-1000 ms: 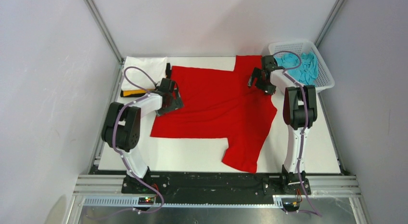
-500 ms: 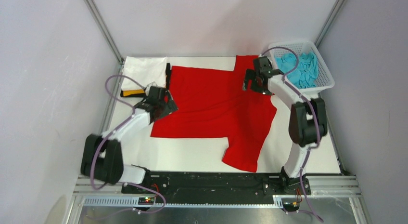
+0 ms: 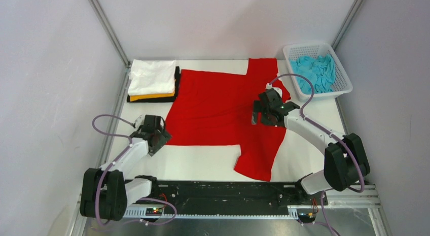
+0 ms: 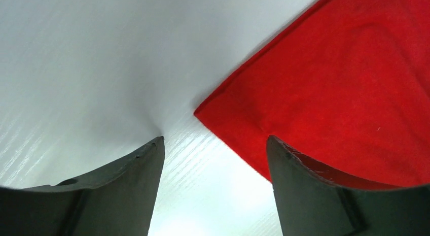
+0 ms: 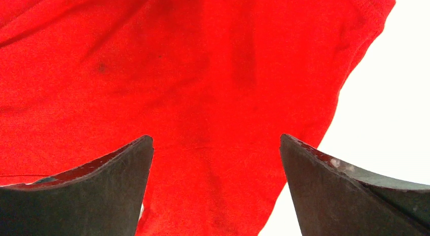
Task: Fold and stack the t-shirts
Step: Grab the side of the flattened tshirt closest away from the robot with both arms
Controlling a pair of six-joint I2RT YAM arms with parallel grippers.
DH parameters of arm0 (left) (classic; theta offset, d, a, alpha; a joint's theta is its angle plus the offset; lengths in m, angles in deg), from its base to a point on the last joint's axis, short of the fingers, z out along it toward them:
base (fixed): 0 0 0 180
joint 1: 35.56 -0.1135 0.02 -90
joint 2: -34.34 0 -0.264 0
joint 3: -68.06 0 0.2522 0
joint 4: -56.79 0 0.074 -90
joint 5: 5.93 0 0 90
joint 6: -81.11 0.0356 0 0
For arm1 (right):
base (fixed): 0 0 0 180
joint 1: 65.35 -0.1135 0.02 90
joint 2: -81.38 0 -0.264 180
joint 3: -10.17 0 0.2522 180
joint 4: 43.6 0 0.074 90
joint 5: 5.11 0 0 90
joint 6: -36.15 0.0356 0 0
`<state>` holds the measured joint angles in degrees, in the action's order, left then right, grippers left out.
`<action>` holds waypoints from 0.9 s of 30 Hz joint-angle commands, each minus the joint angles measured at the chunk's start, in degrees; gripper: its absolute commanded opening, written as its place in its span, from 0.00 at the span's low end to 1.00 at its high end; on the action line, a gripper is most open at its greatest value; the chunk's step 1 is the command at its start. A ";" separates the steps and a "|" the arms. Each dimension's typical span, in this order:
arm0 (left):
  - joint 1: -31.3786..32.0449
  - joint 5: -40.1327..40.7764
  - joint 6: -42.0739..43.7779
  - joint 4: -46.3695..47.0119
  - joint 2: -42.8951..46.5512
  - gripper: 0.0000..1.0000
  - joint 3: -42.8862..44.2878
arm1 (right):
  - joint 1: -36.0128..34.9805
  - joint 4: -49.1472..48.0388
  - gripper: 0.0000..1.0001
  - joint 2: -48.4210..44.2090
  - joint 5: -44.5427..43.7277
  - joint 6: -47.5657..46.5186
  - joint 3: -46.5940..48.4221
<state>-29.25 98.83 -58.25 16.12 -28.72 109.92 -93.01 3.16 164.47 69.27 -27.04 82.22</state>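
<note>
The red t-shirt point(image 3: 223, 109) lies spread flat mid-table, one sleeve pointing to the near edge. My left gripper point(image 3: 161, 138) is open and empty, low over the table at the shirt's near left corner point(image 4: 203, 111). The corner lies just ahead of the jaws, with red cloth point(image 4: 345, 94) beside the right finger. My right gripper point(image 3: 261, 118) is open and empty above the shirt's right part, with red cloth point(image 5: 203, 68) filling its view. A folded white t-shirt point(image 3: 152, 76) tops a yellow-orange one point(image 3: 152, 97) and a black one point(image 3: 177, 76) at the far left. The turquoise t-shirt point(image 3: 317, 73) lies crumpled in the basket.
The white mesh basket point(image 3: 345, 86) stands at the far right corner. Metal frame posts and grey walls bound the table on the left, right and back. Bare white tabletop point(image 3: 203, 165) lies between the shirt and the near edge.
Both arms have pulled back toward the near side. The left gripper moved from the shirt's left edge to its near left corner. The right moved from near the basket to over the shirt's right middle.
</note>
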 commanded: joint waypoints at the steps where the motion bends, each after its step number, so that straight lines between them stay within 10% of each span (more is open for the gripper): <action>1: -0.57 -1.27 -1.81 2.81 -4.91 0.74 1.81 | -0.71 -0.84 1.00 -3.00 -1.80 2.27 -0.30; 5: -0.53 -2.49 -0.95 3.73 -8.36 0.50 2.73 | -0.81 -0.59 0.99 -3.17 -2.48 2.45 -0.36; 12: -0.56 -2.49 -0.08 5.10 -10.22 0.40 3.60 | -0.79 -0.39 0.99 -3.87 -3.12 2.33 -0.36; 17: -0.54 -3.86 0.21 5.25 -11.32 0.02 4.60 | -0.74 0.35 0.99 -4.67 -3.74 2.28 -0.43; 27: -0.57 -4.08 1.57 5.22 -7.85 0.00 3.47 | -12.71 15.59 0.96 -9.09 -1.15 5.20 -3.58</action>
<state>-29.58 95.64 -57.92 22.32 -38.67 113.88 -99.85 8.95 158.48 66.30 -25.01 81.15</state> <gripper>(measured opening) 0.009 0.972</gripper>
